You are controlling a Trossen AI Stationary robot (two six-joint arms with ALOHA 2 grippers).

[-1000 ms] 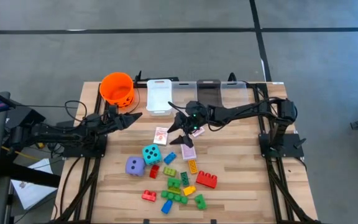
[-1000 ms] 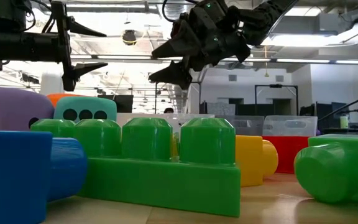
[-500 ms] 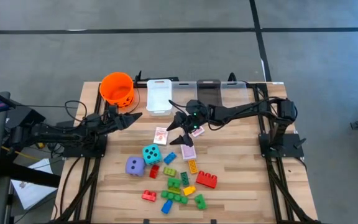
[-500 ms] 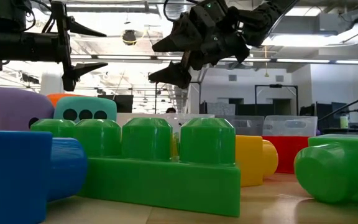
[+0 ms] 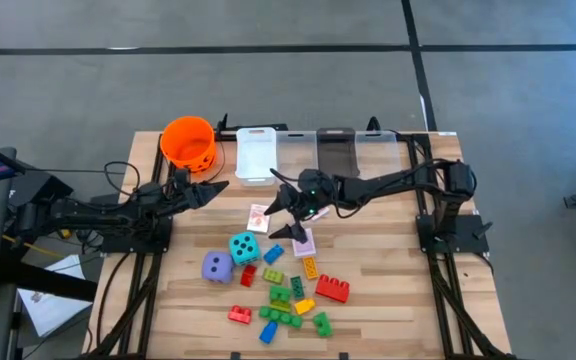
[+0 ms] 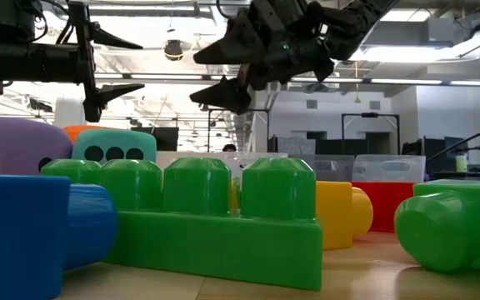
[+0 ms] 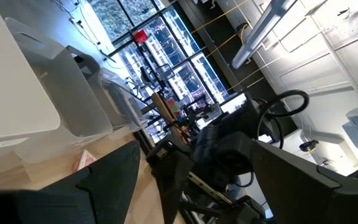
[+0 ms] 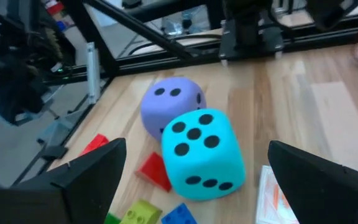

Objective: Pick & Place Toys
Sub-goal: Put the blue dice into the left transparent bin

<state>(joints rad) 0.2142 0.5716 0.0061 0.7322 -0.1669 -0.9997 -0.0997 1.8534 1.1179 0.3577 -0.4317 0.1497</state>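
Right end effector (image 5: 284, 212) wide open, empty, above cards, left end effector (image 5: 211, 188) open, idle

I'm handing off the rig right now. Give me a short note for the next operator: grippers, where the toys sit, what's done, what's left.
Right gripper: open, empty, above the table beside the playing cards, facing the teal die and purple die.
Left gripper: open, empty, waiting near the orange bucket.
Toys: both dice touch each other; the bricks lie scattered near the table's front edge, among them a large red brick. A second card lies right of the teal die.
Done: no toy visibly held or placed; white bin looks empty.
Left: all toys. The teal die looks like the likely next pick.
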